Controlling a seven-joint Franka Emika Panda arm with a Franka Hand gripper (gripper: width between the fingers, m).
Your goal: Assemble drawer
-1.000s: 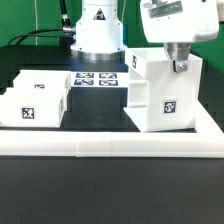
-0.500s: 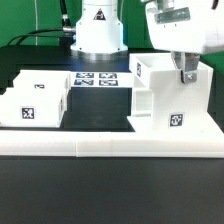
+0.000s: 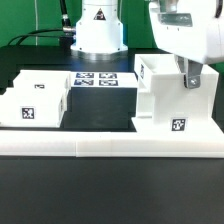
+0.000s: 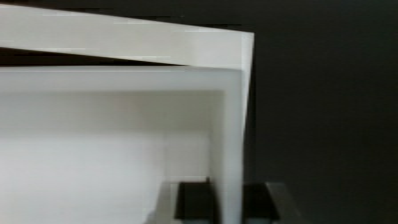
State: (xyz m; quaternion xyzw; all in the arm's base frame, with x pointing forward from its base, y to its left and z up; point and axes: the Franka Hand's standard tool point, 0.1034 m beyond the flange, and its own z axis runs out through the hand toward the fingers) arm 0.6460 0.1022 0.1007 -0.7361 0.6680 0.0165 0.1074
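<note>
The pincer (image 3: 190,80) comes down from above and is clamped on the tall box (image 3: 162,100). It grips the top edge of the box's thin wall, on the side facing the exterior camera. In the wrist view, two dark fingers (image 4: 189,206) sit one on each side of that white wall, pressed close against it. The rest of that view is filled with the white box and the dark behind it.

The tall box is right under the pincer and reaches out from it toward the exterior view's left. It looks a little tilted. A black-and-white square tag (image 3: 180,126) sits low on its front. I cannot tell if the bottom of the box touches the bench (image 3: 100,190).

Just in front of the tall box runs a long low white wall (image 3: 100,148). It goes across the dark bench from side to side.

At the exterior view's left, well apart from the pincer, lies a low box (image 3: 35,100). It is white and has a tag on its front too.

Between the two boxes and farther back lies the marker board (image 3: 100,81), flat on the bench. Behind it stands the white foot of the robot arm (image 3: 98,30).
</note>
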